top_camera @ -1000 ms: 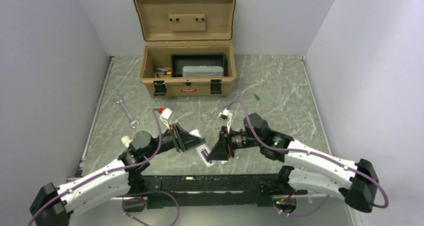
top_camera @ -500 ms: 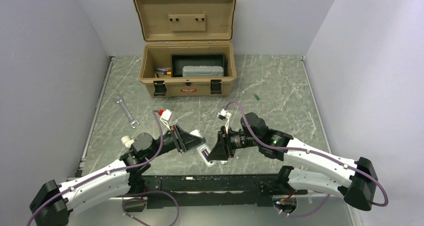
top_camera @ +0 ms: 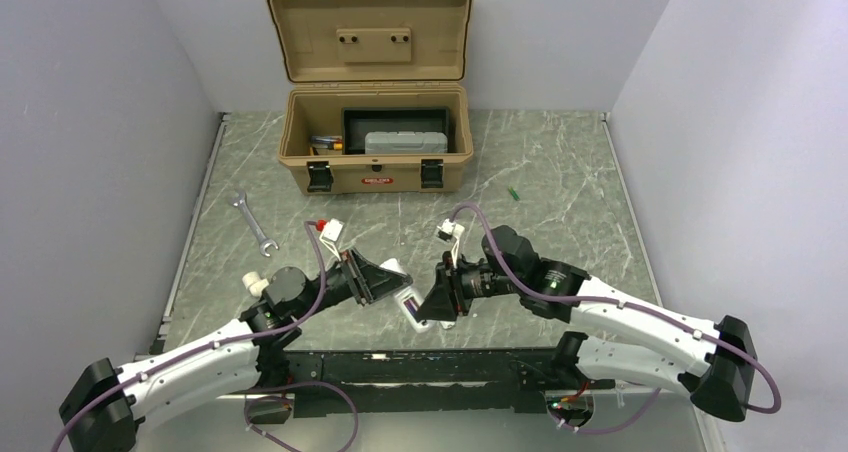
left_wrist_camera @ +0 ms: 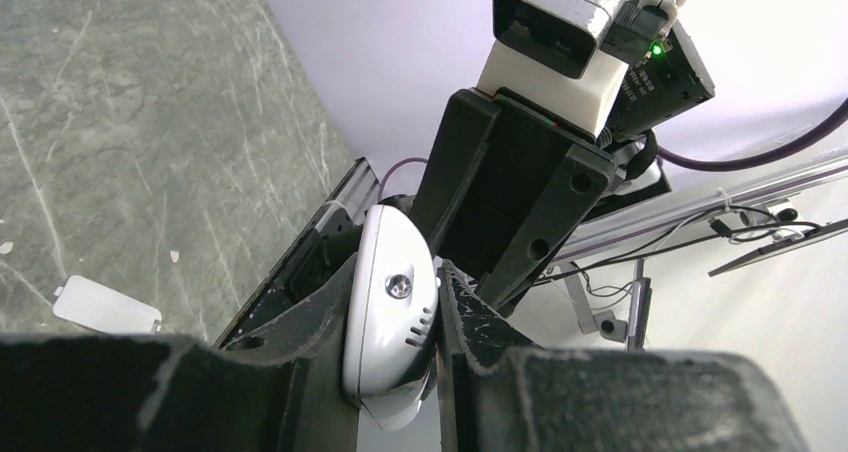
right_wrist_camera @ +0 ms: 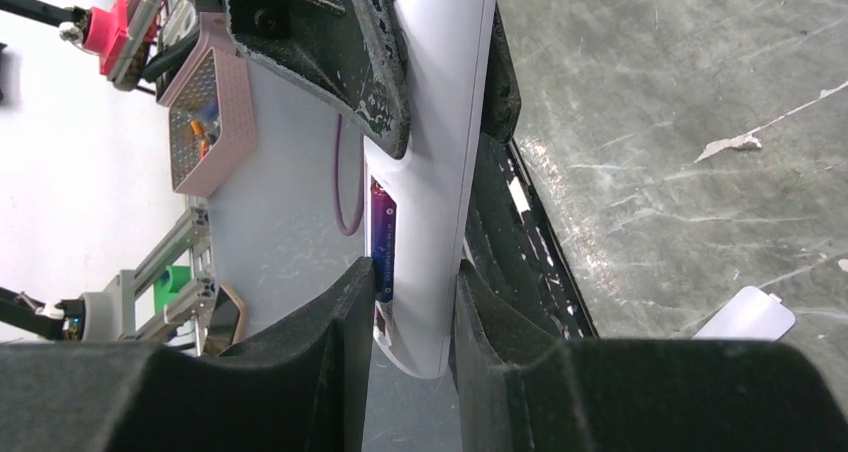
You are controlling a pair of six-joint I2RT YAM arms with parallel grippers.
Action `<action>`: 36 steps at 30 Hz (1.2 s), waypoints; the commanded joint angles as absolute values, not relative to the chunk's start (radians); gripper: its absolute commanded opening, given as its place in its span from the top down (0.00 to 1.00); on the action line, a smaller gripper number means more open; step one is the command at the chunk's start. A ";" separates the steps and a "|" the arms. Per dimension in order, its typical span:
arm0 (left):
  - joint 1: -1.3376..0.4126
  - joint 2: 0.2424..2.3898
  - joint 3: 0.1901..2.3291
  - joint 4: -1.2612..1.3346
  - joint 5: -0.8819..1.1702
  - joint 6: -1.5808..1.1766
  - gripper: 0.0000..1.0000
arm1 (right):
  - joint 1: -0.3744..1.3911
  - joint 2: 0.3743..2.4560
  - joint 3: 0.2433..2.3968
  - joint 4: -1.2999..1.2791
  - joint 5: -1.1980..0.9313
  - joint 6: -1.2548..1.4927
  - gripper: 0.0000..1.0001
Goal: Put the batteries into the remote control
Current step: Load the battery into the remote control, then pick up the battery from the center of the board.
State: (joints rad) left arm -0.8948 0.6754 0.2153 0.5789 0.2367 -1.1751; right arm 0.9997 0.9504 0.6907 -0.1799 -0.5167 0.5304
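Remote control (top_camera: 409,303) edged left (purple battery (right_wrist_camera: 382,234): right-wrist and top views).

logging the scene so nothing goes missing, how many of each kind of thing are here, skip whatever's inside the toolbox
batteries: 2 (purple, green)
remote: 1
wrench: 1
toolbox: 1
white tab: 1
total: 6
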 commanded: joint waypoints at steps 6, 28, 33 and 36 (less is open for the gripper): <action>-0.901 0.596 0.206 0.487 0.159 -1.194 1.00 | 1.013 0.810 0.760 -0.187 -0.358 0.421 0.50; -0.898 0.510 0.260 0.291 0.194 -1.157 1.00 | 0.257 1.271 0.901 -0.346 0.068 0.206 0.34; -0.898 0.473 0.305 0.185 0.179 -1.117 1.00 | 0.137 1.432 0.983 -0.284 -0.062 0.103 0.36; -0.897 0.457 0.305 0.182 0.164 -1.115 1.00 | 0.085 1.553 1.052 -0.299 -0.090 0.051 0.40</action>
